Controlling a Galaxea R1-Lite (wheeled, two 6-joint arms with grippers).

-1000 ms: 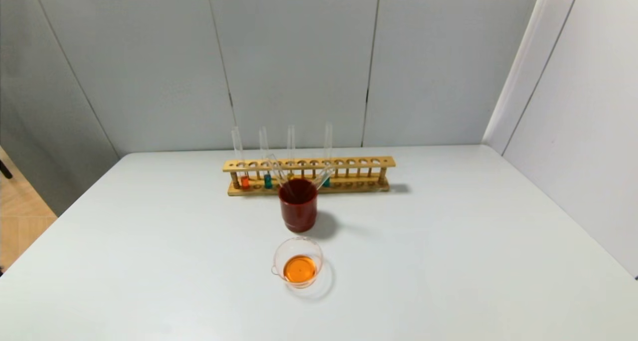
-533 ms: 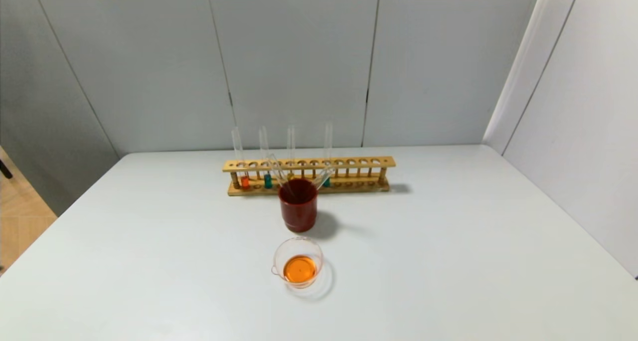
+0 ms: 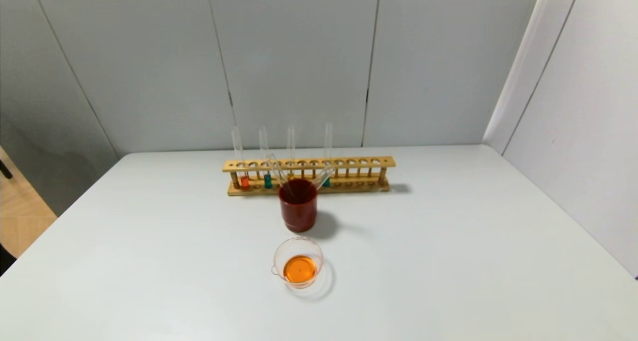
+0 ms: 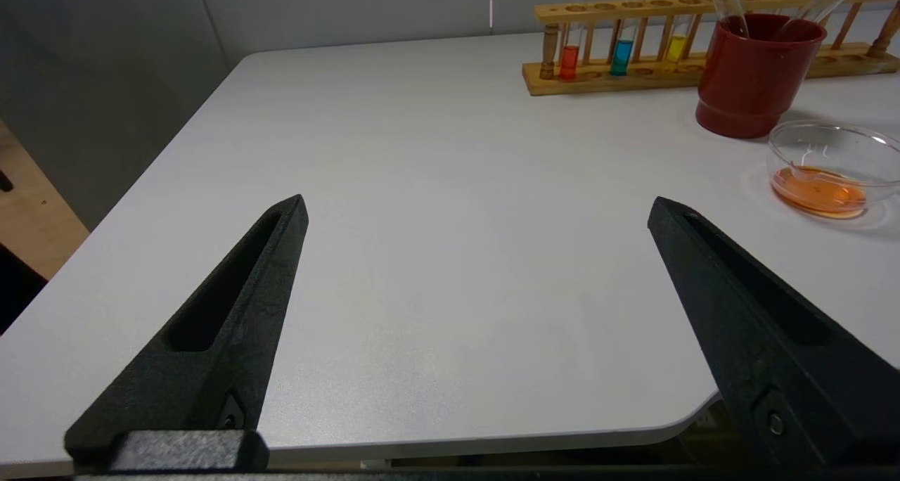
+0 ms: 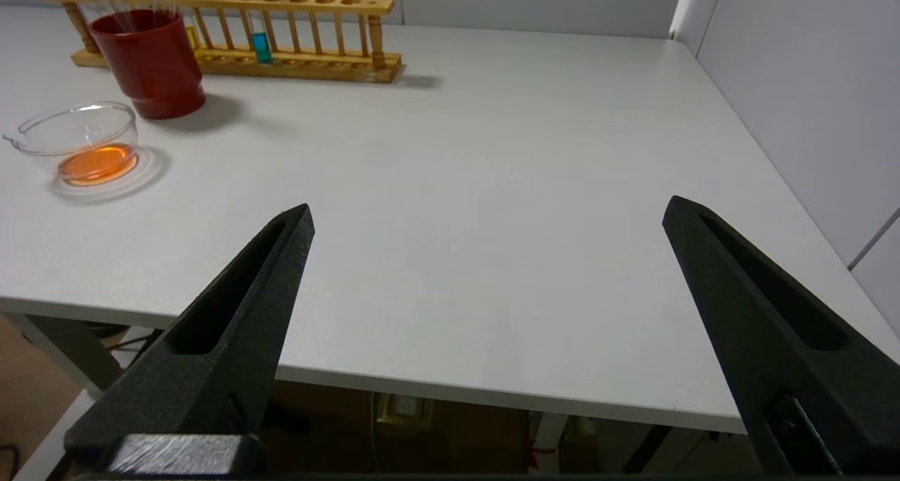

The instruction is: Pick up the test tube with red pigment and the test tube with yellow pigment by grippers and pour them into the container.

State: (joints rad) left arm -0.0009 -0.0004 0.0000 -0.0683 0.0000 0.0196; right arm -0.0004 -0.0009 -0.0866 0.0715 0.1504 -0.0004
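The container [image 3: 279, 254], a low clear dish holding orange liquid, stands near the table's middle front. Behind it, two empty clear tubes [image 3: 275, 167] lean in a dark red cup [image 3: 298, 206]. In the wooden rack [image 3: 359, 162] stand a tube with red liquid [image 4: 569, 58], a tube with yellow liquid [image 4: 676, 47] and two teal ones [image 4: 621, 53]. My left gripper [image 4: 478, 200] hangs open over the table's near left corner, empty. My right gripper [image 5: 490, 203] is open and empty over the near right edge. Neither appears in the head view.
Grey panel walls close the back and right sides of the white table [image 3: 448, 241]. The rack stands toward the back, with the cup right in front of it. The floor drops away past the table's left edge [image 3: 20, 221].
Nothing on the table has moved. A dark shape has edged into the head view's lower left corner.
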